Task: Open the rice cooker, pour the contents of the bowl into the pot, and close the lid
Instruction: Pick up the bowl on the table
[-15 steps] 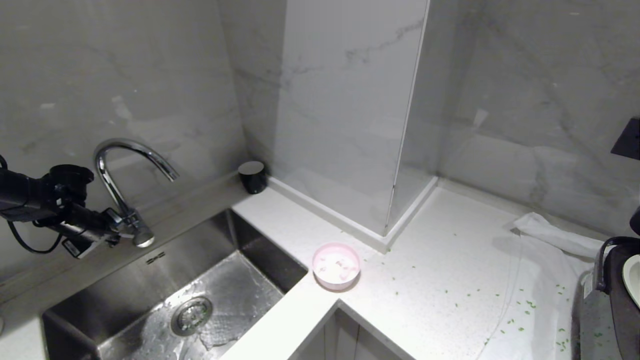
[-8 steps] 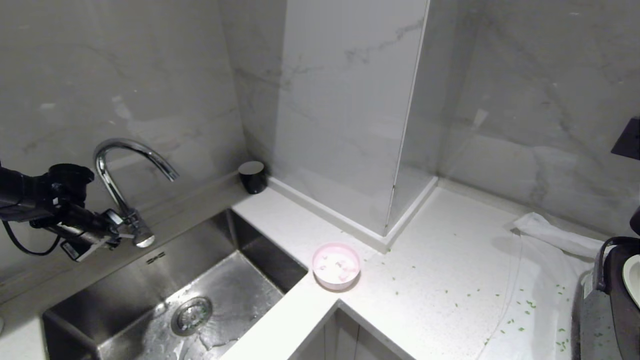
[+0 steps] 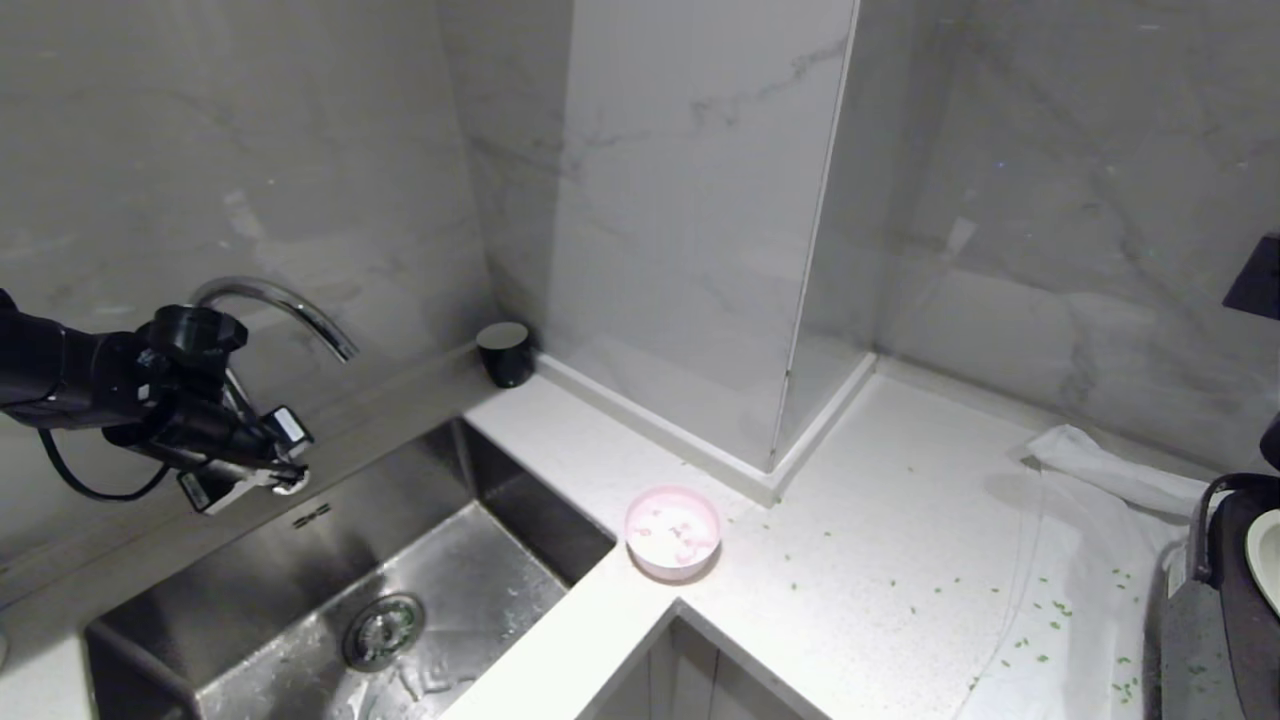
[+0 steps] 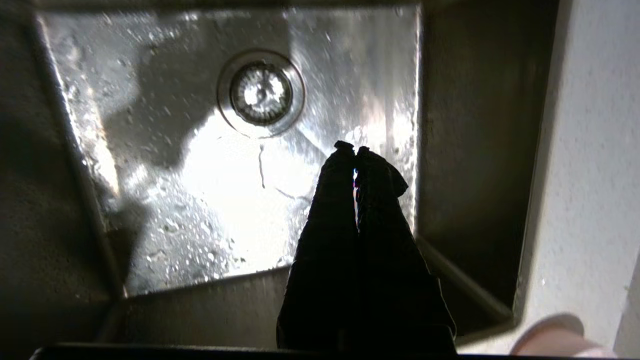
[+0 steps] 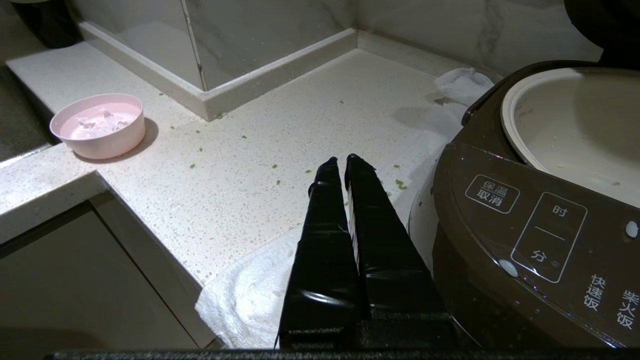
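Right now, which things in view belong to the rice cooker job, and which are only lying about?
For the job:
- rice cooker, open
- pot inside it
- pink bowl with contents, on the counter

Lying about:
- sink
- tap
- black cup
- white cloth
- green bits on the counter

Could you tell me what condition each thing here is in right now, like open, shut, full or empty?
Dark brown rice cooker: open.
Cream-white inner pot: nearly empty, a few specks.
Small pale pink plastic bowl: upright on the counter, holding whitish contents.
Steel sink: wet.
Chrome faucet: no water running.
Left gripper: shut, empty, over the sink.
Right gripper: shut, empty.
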### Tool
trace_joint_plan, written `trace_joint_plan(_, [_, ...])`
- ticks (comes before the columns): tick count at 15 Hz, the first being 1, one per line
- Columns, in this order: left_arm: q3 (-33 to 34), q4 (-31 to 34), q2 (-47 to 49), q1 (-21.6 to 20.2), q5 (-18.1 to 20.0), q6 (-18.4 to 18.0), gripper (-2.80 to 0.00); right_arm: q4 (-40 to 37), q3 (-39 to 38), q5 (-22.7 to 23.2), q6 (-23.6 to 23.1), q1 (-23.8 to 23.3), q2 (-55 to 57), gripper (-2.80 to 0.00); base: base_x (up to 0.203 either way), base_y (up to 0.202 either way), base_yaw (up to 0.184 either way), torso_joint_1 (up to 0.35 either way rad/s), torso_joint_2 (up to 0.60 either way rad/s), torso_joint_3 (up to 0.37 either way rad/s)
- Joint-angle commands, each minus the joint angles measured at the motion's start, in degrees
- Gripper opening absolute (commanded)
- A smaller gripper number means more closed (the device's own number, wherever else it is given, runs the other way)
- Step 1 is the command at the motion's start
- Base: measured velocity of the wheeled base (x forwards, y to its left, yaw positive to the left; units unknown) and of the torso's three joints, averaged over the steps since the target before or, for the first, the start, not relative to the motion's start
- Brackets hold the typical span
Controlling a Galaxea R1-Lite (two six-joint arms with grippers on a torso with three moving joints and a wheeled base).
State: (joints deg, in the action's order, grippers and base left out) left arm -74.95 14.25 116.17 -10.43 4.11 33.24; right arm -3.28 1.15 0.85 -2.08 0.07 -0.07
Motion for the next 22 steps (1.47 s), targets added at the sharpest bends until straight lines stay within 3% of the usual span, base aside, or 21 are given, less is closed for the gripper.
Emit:
trace_joint_plan(1, [1.7, 0.1, -1.6, 4.8, 0.0, 0.2, -2.80, -0.1, 0.0, 0.0, 0.0, 0.0, 0.1, -2.80, 0.000, 0.000, 0.000, 0.000, 0.00, 0.000])
trace_joint_plan(8, [1.3, 0.2, -1.0, 21.9, -0.3, -0.1, -2.80, -0.1, 0.0, 0.0, 0.0, 0.0, 0.1, -2.80, 0.000, 0.000, 0.000, 0.000, 0.00, 0.000])
trace_joint_plan(12, [-2.0, 0.0, 0.7, 28.6, -0.7, -0.2, -2.80, -0.1, 0.0, 0.0, 0.0, 0.0, 0.0, -2.80, 0.000, 0.000, 0.000, 0.000, 0.00, 0.000])
trace_joint_plan(18, [2.9, 0.1, -2.6, 33.7, -0.7, 0.1, -2.80, -0.1, 0.0, 0.0, 0.0, 0.0, 0.1, -2.80, 0.000, 0.000, 0.000, 0.000, 0.00, 0.000])
trace_joint_plan(22, [7.7, -0.4, -13.9, 35.3, -1.1, -0.1, -2.80, -0.1, 0.0, 0.0, 0.0, 0.0, 0.1, -2.80, 0.000, 0.000, 0.000, 0.000, 0.00, 0.000])
